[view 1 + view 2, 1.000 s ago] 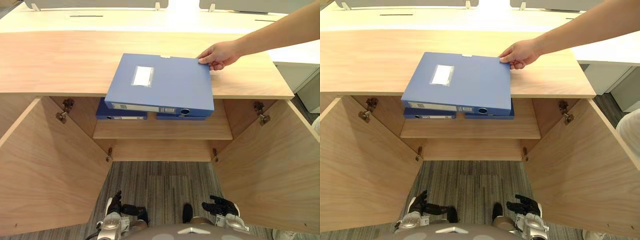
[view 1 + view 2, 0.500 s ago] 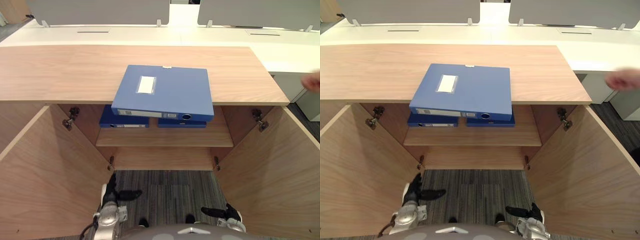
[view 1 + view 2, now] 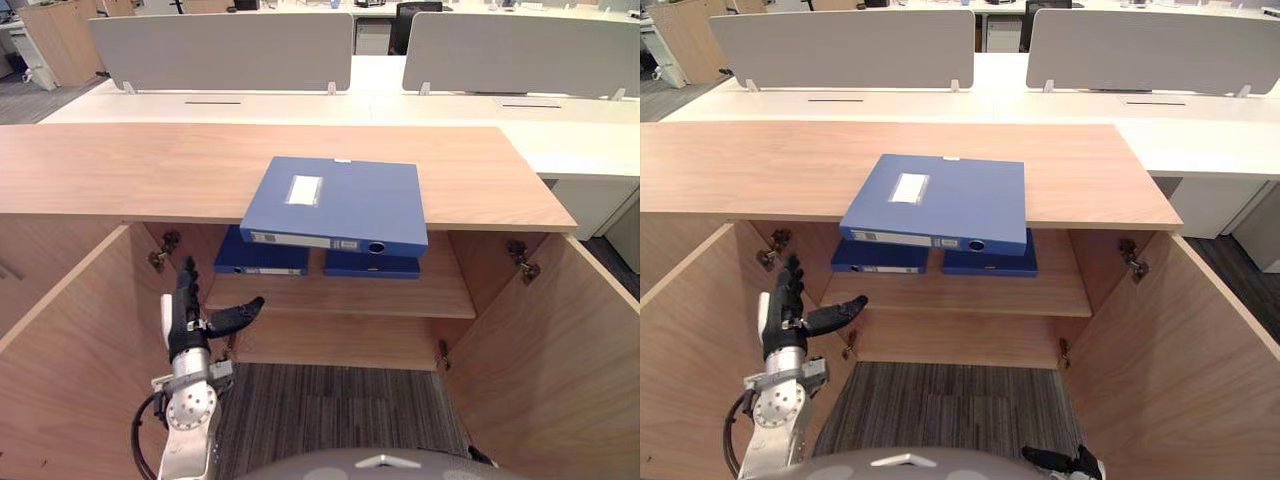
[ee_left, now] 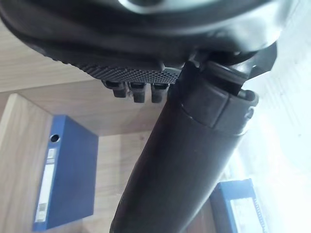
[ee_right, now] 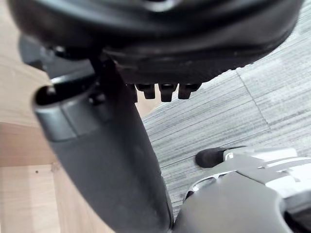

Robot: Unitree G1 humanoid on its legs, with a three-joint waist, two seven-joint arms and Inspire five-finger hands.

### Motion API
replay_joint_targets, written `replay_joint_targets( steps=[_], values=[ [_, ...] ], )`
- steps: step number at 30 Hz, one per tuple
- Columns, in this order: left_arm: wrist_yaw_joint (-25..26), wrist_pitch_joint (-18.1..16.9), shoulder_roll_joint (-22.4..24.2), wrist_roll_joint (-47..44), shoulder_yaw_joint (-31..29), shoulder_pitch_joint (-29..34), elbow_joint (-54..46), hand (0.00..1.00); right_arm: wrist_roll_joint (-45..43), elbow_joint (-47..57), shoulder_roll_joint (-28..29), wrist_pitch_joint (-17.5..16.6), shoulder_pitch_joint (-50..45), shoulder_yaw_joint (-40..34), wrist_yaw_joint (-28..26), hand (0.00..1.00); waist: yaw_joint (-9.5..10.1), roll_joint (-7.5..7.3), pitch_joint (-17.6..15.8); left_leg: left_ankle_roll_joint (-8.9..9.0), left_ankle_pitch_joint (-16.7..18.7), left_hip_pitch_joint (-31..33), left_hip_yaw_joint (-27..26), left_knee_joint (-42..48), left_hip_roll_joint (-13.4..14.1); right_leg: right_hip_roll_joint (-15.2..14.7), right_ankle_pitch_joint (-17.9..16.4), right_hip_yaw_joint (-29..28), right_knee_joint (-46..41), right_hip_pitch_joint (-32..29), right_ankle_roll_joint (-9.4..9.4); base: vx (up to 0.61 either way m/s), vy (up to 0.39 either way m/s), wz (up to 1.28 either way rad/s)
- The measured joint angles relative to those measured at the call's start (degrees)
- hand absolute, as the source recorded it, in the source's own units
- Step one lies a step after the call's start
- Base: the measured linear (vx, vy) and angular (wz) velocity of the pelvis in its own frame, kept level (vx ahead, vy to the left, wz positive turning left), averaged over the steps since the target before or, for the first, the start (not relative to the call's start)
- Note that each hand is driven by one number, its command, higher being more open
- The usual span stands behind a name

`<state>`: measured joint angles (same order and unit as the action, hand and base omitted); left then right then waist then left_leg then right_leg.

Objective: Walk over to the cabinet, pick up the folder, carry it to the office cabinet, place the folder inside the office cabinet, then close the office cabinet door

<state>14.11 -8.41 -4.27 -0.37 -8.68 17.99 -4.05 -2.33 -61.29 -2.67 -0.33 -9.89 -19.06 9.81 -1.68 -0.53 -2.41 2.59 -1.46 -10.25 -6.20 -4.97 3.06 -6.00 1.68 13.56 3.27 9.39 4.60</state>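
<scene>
No legible print on the folder

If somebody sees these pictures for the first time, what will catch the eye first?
The blue folder lying flat on the wooden cabinet top, its front edge jutting over the opening, draws the eye first. Below it, two more blue folders lie on the shelf between the two wide-open doors. The left hand is up before the left door, fingers straight and thumb spread.
</scene>
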Motion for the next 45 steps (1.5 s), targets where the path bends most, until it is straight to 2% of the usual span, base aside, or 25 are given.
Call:
replay_joint_targets(
  steps=[4, 11, 19, 23, 28, 32, 37, 40, 42, 45],
  values=[
    [0.5, 0.0, -1.3, 1.1, -0.9, 0.0, -4.0, 1.0, 0.1, -0.3, 0.0, 0.0, -0.1, 0.0, -0.9, 1.0, -0.02, -0.13, 0.2, 0.01, 0.5, -1.5, -0.1, 0.0, 0.1, 0.1, -0.5, 0.0, 0.0, 1.5, -0.09, 0.01, -0.002, 0.0],
    [0.0, -1.3, -14.6, 7.9, -2.1, -1.8, -6.1, 1.0, 1.6, -0.4, -0.5, 0.0, -0.5, 0.5, -2.5, 1.0, -0.02, 0.33, 1.5, 0.49, 1.3, -1.9, -0.8, 0.3, 0.9, 0.9, -1.0, -0.7, 0.0, 1.7, -0.54, 0.0, -0.005, -0.04],
    [-3.4, -1.5, -18.6, 12.2, -2.3, -5.3, -6.0, 1.0, 2.4, -0.6, -1.3, 0.0, -1.1, 2.2, -3.4, 1.0, -0.07, 0.26, 2.1, 0.63, 1.4, -2.3, -1.0, 0.3, 1.1, 1.2, -1.1, -1.0, 0.1, 2.0, -0.68, 0.0, 0.003, -0.02],
    [-3.2, -1.7, -22.7, 8.6, -3.2, -11.7, -6.5, 1.0, 2.7, -2.7, -1.2, 0.4, -1.4, 2.2, -3.8, 1.0, 0.29, -0.02, 2.4, 0.95, 2.4, -2.1, -1.3, 1.4, 1.4, 1.3, -1.7, -1.5, -0.7, 2.0, -0.73, -0.01, 0.005, -0.04],
    [-3.0, -4.4, -23.3, 3.0, -2.9, -19.2, -9.7, 1.0, 2.7, -2.7, -1.2, 0.4, -2.0, 2.2, -4.7, 1.0, 0.27, -0.17, 2.8, 1.04, 3.1, -2.0, -1.7, 2.4, 1.6, 1.3, -2.9, -2.2, -2.6, 1.4, -0.8, 0.01, 0.0, -0.04],
    [-3.4, -5.6, -23.7, 3.1, 1.3, -24.2, -10.0, 1.0, 2.7, -2.8, -1.3, 0.3, -1.9, 2.1, -4.8, 1.0, 0.17, -0.28, 3.5, 1.1, 3.2, -2.0, -2.2, 2.6, 1.7, 1.3, -3.8, -2.9, -4.2, 0.5, -0.91, 0.02, -0.002, -0.07],
    [-4.3, -5.7, -24.7, 2.9, 6.3, -26.3, -10.4, 1.0, 2.7, -2.9, -1.3, 0.3, -1.8, 2.0, -4.8, 1.0, -0.15, -0.29, 3.7, 1.01, 3.5, -2.5, -2.6, 2.7, 1.8, 1.2, -4.5, -3.6, -5.5, -0.2, -0.9, -0.01, 0.0, -0.06],
    [-6.1, -8.1, -22.6, 0.9, 13.9, -20.5, -14.7, 1.0, 2.7, -2.9, -1.2, 0.3, -1.8, 2.0, -4.8, 1.0, -0.37, -0.54, 3.7, 0.94, 4.0, -2.7, -2.8, 3.1, 1.6, 1.0, -5.1, -3.8, -6.4, -0.2, -0.74, -0.01, 0.005, -0.03],
    [-8.9, -8.8, -21.2, 3.6, 22.4, -17.3, -13.0, 1.0, 2.7, -3.2, -1.2, 0.3, -1.7, 2.1, -4.8, 1.0, -0.17, -0.67, 3.6, 0.91, 4.3, -2.9, -2.9, 3.5, 1.6, 1.0, -5.1, -3.9, -6.3, -0.1, -0.73, 0.0, 0.0, 0.0],
    [-12.6, -7.7, -21.9, 7.8, 25.6, -17.0, -6.7, 1.0, 2.8, -3.1, -1.3, 0.3, -1.2, 2.2, -4.8, 1.0, -1.36, -0.65, 3.6, 0.93, 4.4, -3.1, -3.2, 3.5, 1.8, 1.2, -5.1, -4.1, -6.2, -0.1, -0.8, -0.01, -0.008, -0.04]
  ],
)
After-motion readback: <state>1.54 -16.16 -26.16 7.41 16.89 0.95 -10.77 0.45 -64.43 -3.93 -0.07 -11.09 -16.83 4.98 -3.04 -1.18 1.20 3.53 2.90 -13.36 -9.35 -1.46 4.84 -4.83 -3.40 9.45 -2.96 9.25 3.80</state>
